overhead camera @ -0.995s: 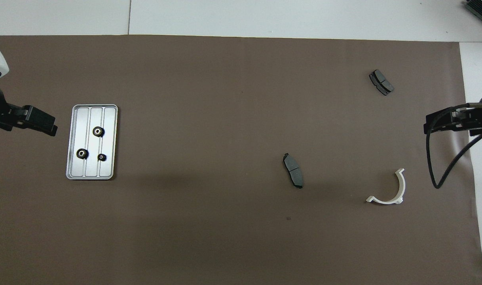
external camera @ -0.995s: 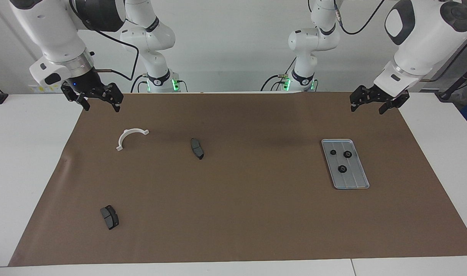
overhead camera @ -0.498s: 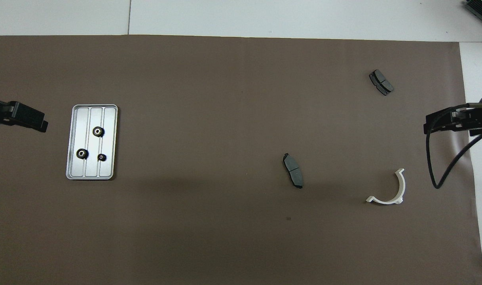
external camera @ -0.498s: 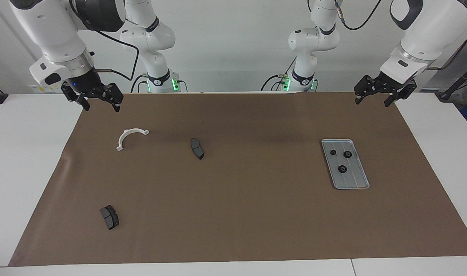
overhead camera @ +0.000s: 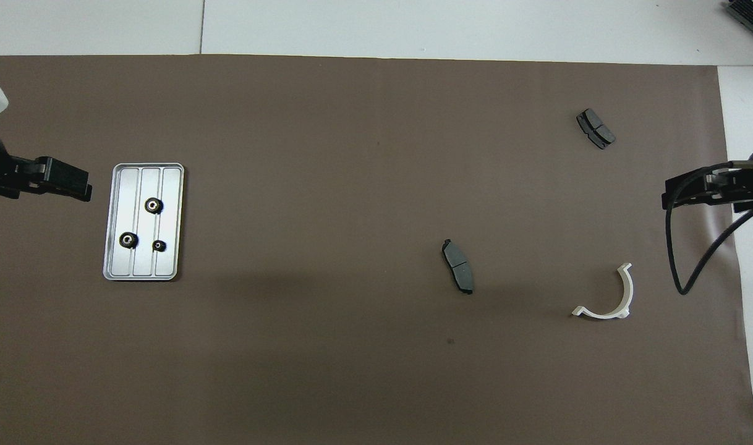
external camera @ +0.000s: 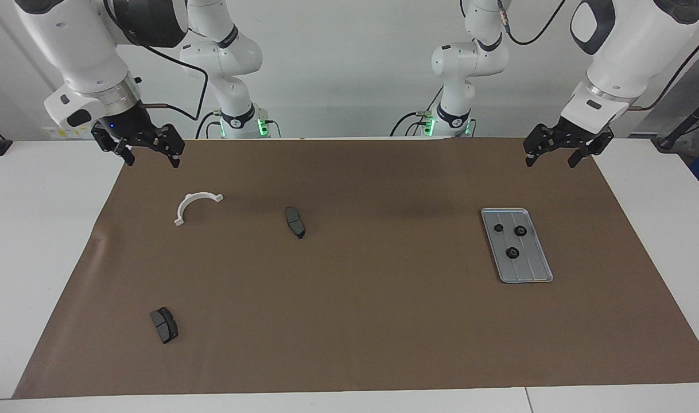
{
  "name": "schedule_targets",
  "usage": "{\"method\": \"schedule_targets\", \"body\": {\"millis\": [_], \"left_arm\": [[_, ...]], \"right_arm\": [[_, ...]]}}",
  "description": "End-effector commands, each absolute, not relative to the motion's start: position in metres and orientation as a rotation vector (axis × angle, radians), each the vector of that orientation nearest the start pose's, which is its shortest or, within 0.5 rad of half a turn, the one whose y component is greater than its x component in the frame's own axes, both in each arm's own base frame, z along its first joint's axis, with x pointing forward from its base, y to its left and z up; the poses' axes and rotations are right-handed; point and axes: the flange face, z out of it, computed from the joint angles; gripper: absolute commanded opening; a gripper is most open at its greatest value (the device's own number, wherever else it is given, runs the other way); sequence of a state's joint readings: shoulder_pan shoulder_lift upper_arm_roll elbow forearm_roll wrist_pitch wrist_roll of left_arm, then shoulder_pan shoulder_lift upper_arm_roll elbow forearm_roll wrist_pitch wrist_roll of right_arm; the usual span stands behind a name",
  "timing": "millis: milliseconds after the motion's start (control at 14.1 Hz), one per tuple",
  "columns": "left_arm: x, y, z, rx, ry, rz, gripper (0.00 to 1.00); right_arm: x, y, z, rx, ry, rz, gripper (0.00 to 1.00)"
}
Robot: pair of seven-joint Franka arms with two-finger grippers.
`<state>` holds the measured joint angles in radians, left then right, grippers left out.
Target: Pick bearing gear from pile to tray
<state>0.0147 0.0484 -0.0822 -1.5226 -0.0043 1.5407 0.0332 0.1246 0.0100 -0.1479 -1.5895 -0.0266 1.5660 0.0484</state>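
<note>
The tray (external camera: 517,245) lies on the brown mat (external camera: 361,298) toward the left arm's end of the worktop, with three black rings (external camera: 513,252) in it. The left hand (external camera: 551,152) hangs released above the mat edge, nearer the robots than the tray. The right hand (external camera: 148,152) waits released, well apart from the tray, above the mat near the white half-ring bracket (external camera: 194,205).

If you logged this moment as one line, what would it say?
left gripper open, empty, raised | right gripper open, empty, raised | three black rings in tray | none left on mat
</note>
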Motion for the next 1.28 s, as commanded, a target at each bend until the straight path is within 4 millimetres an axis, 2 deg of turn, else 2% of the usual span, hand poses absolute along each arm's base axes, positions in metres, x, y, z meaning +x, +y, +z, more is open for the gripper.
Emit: {"method": "schedule_targets", "body": {"millis": [0,284,1209], "left_arm": [[0.557,-0.038,0.619,-3.152,0.116,0.017,1.00],[0.559,-0.034,0.620,-3.155,0.043,-0.009,1.00],[0.557,-0.027,0.621,-3.154,0.026,-0.004,1.00]], "right_arm": [[0.548,-0.016,0.612,-3.161,0.087,0.053,1.00],[0.548,-0.017,0.612,-3.161,0.092,0.053,1.00],[0.548,-0.016,0.612,-3.161,0.087,0.053,1.00]]}}
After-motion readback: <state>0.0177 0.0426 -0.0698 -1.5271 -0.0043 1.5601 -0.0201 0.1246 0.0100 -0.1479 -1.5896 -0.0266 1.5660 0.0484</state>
